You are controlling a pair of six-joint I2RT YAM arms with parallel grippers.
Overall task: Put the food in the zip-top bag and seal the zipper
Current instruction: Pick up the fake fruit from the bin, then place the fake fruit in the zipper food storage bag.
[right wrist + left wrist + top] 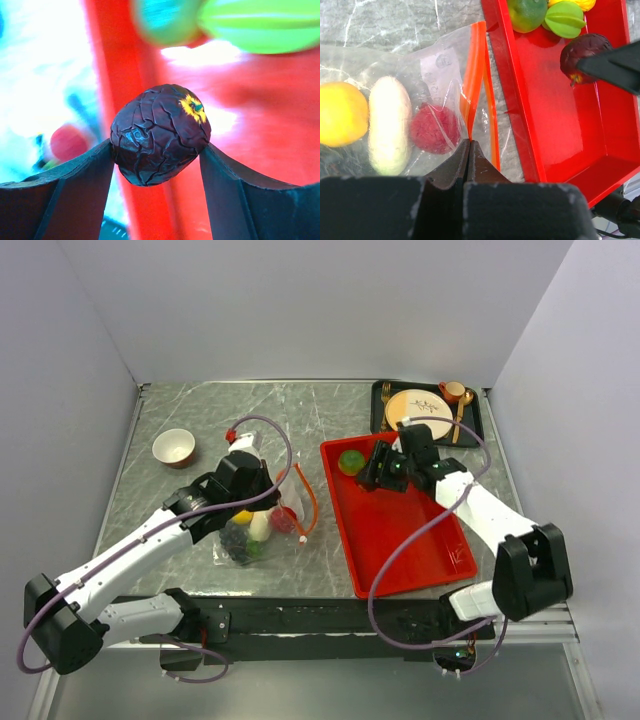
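Top external view: red tray [405, 530] lies on a grey marbled table [190, 410]. The zip-top bag [250, 540] lies just left of the tray with food inside, and its orange-red zipper [306, 496] is on the side facing the tray. The left gripper [272, 504] is over the bag. The right gripper [378, 476] hangs above the tray's far left corner, beside a green round fruit [350, 461]. A small bowl [174, 447] stands well to the left of the tray, and a black tray with a cream plate [425, 410] sits just beyond its far edge. Left wrist view: the left gripper's jaws are pressed together on the bag's clear film just beside the zipper, left of the tray wall. Inside the bag are a yellow fruit [340, 114], a white vegetable [390, 125] and a red berry [434, 128]. The green round fruit, a light green star fruit [565, 20] and a yellow piece [575, 4] lie in the tray's far end. A dark purple fruit [582, 50] is above the tray floor, against a black finger of the right gripper. Right wrist view: the right gripper's jaws pinch the wrinkled dark purple fruit from both sides, lifted over the tray. The background is blurred.
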